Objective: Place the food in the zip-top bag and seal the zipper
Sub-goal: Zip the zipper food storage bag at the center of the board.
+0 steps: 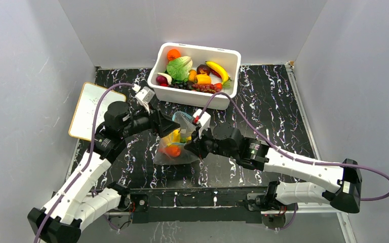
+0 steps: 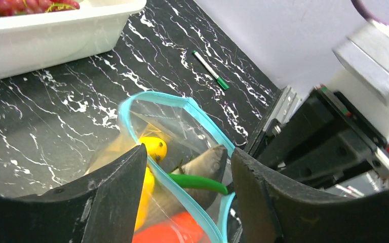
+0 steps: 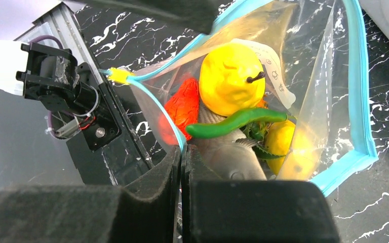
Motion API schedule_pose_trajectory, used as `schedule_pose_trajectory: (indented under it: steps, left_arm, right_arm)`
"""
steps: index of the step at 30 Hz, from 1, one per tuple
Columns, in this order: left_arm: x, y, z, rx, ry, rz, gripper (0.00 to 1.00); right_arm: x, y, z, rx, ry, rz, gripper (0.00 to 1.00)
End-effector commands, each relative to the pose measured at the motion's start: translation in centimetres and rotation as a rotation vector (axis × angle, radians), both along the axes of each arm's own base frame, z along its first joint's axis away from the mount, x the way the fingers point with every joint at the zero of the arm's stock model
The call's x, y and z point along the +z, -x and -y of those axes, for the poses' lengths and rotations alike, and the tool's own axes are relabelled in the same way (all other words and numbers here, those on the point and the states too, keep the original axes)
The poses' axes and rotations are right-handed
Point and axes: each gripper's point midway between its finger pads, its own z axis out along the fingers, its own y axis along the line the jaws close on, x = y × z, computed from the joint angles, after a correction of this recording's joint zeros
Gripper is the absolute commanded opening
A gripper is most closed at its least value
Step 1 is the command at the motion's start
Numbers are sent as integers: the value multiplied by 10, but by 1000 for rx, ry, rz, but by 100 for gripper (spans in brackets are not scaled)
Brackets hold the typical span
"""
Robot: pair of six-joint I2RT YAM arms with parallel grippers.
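Food sits inside the zip-top bag (image 1: 181,152), which lies mid-table between the two arms with its mouth toward the white tub. In it are a yellow fruit (image 3: 231,78), a red piece (image 3: 182,109), a green chilli (image 3: 238,123) and a grey fish-shaped toy (image 3: 233,159), heaped together with more yellow behind them. The zipper (image 3: 358,76) runs unjoined around the mouth, with a small yellow slider (image 3: 119,76) at one end.

The right gripper (image 3: 181,167) is clamped on one lip of the bag, jaws pressed together over the teal strip, apparently to keep the mouth from collapsing. The left gripper (image 2: 188,154) has its jaws spread wide, straddling the opposite side of the mouth with nothing pinched. From here it looks placed to take the other lip. Filling seems well along and sealing not yet begun.

Beyond, the white tub (image 1: 192,96) holds a banana (image 1: 218,71), a lettuce (image 1: 179,68), an orange (image 1: 173,54) and grapes (image 1: 202,87). A whiteboard (image 1: 88,111) lies at the left edge, and a green marker (image 2: 210,71) lies on the black marbled table (image 1: 273,101).
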Motion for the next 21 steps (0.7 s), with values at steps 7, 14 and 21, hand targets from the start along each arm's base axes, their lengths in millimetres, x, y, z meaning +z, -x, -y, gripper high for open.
schedule_pose_trajectory:
  steps: [7,14,21]
  left_arm:
    - [14,43,-21,-156,-142,326,61]
    - [-3,54,-31,-167,-192,426,60]
    - [-29,51,-35,-169,-243,421,52]
  right_arm:
    - [72,-11,1,-91,-175,39,0]
    - [69,-12,1,-99,-173,30,0]
    - [72,-10,1,-95,-187,27,0]
